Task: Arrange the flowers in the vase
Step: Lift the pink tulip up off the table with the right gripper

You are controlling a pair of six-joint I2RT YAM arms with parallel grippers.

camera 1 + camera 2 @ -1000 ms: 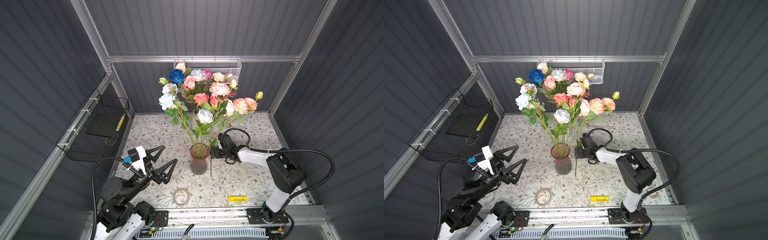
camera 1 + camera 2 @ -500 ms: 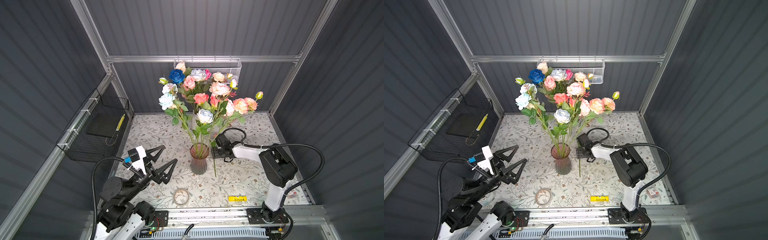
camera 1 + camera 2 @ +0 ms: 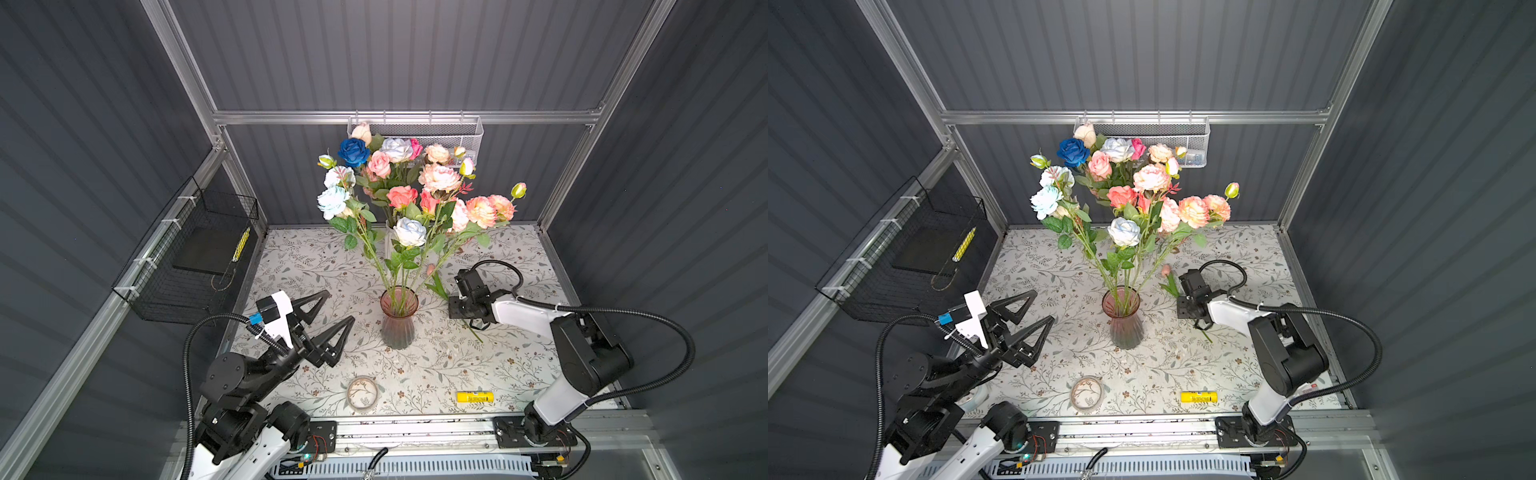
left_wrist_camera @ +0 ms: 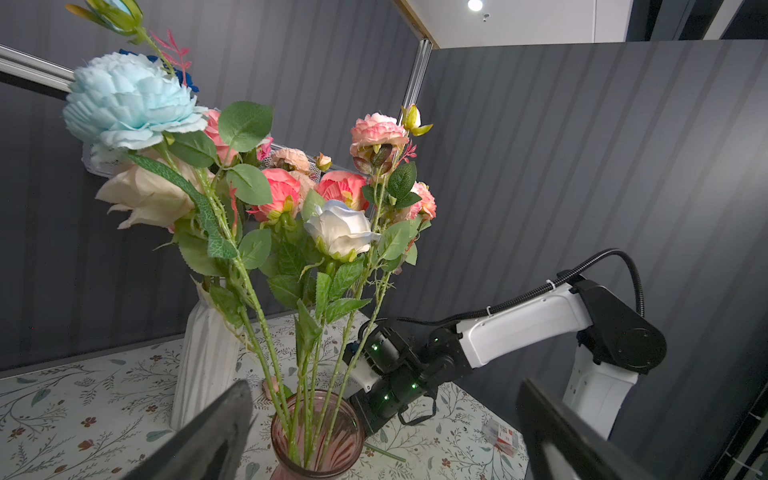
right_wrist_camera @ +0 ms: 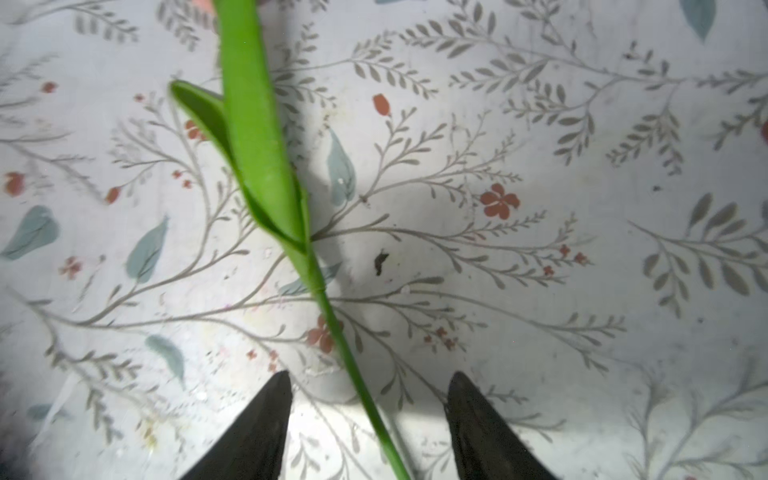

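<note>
A pink glass vase [image 3: 398, 316] [image 3: 1123, 318] [image 4: 316, 436] stands mid-table and holds several flowers [image 3: 409, 230] [image 3: 1123, 230] [image 4: 338, 226]. One loose flower with a pink bud [image 3: 431, 269] [image 3: 1166, 270] lies on the table to its right. My right gripper [image 5: 368, 376] points down over this flower's green stem [image 5: 332, 320]. The stem runs between the fingers [image 5: 266, 419] with a gap on each side, so the gripper is open. My left gripper [image 3: 338, 306] [image 3: 1043, 305] [image 4: 384, 395] hangs open and empty to the left of the vase.
A white vase [image 4: 203, 345] with more flowers stands behind the pink one. A tape roll [image 3: 362, 392] and a yellow tube [image 3: 473, 397] lie near the front edge. A black wire basket [image 3: 195, 253] hangs on the left wall, a white mesh basket [image 3: 436, 133] on the back rail.
The right gripper's jaws have narrowed around the loose flower's stem, and gripper and stem end have shifted a little to the right. The left arm has not moved.
</note>
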